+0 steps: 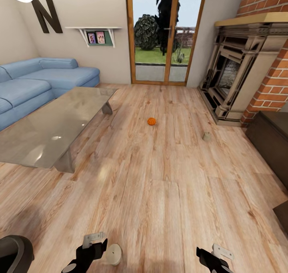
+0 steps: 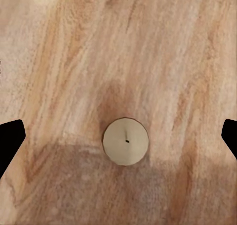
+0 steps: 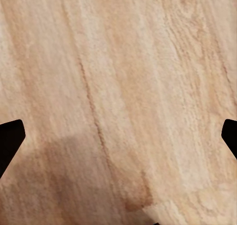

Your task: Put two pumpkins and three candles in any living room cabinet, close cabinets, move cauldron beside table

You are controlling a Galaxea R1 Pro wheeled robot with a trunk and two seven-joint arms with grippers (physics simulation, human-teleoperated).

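1. A round, cream-coloured wax candle [image 2: 125, 141] with a short dark wick stands upright on the light wooden plank floor [image 2: 148, 47].
2. Two black fingers [image 2: 11, 141] sit spread wide, well apart from the candle.

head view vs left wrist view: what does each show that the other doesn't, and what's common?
Head view only: the pumpkin out on the floor, a second candle nearer the fireplace, the glass table, the blue sofa, the cabinet and the right end effector. Left wrist view only: the near candle's wick, seen from above. Shared: that near candle standing on the wood floor, by the open left end effector.
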